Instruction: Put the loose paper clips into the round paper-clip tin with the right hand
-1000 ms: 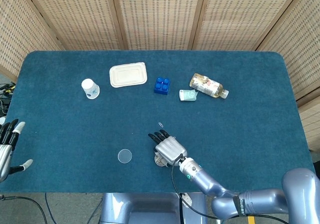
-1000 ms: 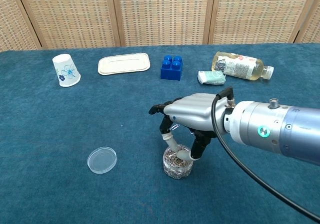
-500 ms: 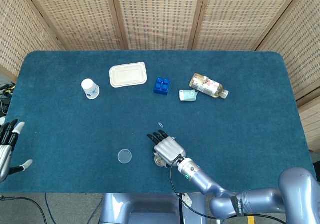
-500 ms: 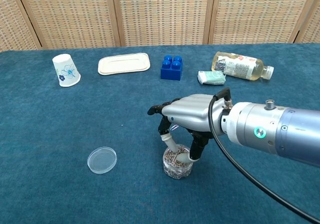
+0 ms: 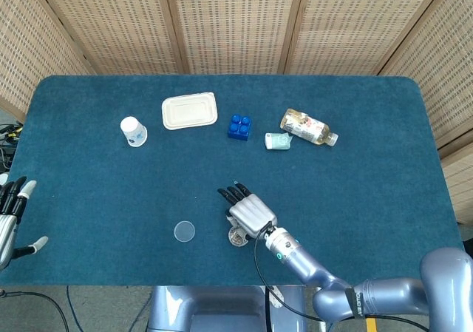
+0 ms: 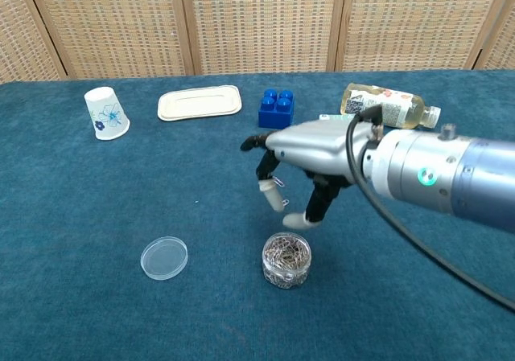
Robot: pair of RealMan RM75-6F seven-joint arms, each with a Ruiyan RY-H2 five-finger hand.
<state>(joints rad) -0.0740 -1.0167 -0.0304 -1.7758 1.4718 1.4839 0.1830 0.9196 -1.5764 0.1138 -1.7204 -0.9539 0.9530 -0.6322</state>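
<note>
The right hand hangs above the tin of paper clips, clear of its rim, fingers apart and curled downward with nothing in them as far as the chest view shows. The tin stands open on the blue table, its clear lid lying to its left. The left hand rests open at the table's edge.

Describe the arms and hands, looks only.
Right arm: glossy silver-grey tube, green lit ring, black cable looping off the wrist. Right hand: silver back, black fingers, pale tips. Left hand, at the head view's edge: black fingers, white tips, grey palm.
</note>
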